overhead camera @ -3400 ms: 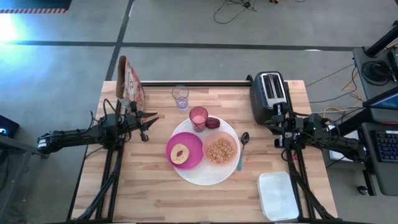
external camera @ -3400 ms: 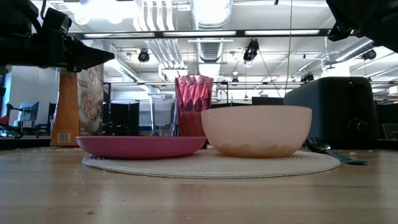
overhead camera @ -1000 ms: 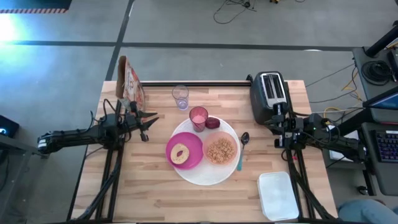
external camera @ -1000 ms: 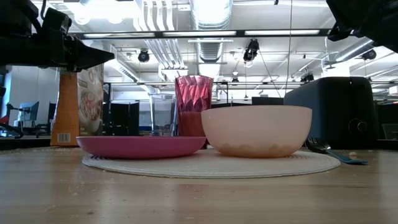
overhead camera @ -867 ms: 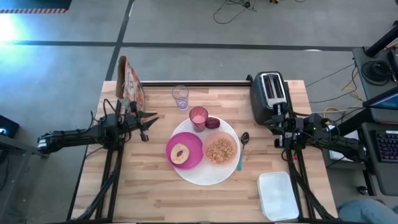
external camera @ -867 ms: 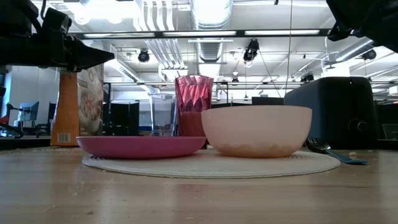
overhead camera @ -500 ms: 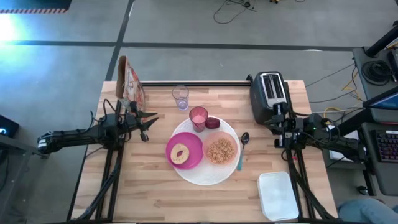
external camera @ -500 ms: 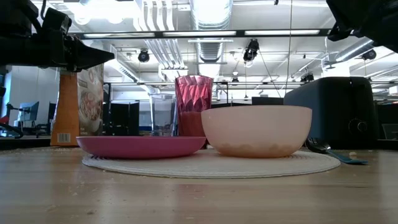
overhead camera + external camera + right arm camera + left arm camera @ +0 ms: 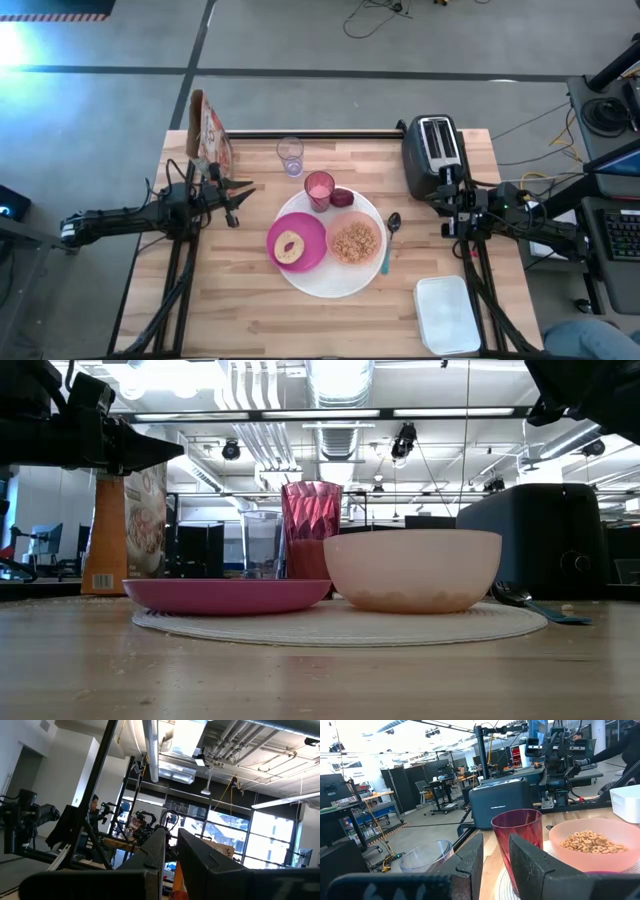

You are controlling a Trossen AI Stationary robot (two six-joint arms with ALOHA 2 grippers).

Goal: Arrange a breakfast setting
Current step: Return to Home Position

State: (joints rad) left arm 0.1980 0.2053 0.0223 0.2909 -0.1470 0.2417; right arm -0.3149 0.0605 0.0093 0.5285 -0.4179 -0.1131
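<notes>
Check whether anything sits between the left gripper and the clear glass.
Nothing visible does. From above, only bare table lies between the left gripper and the clear glass. The cereal box and the pink tumbler both stand off that line.

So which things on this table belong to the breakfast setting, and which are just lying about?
Setting: round white placemat, magenta plate, bagel, pale pink bowl, pink tumbler, clear glass, spoon, dark red fruit.
Lying about: toaster, cereal box, white container.

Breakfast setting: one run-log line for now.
bagel on magenta plate | plate, bowl on white mat | spoon beside bowl | left hand at left edge, right hand by toaster, empty
</notes>
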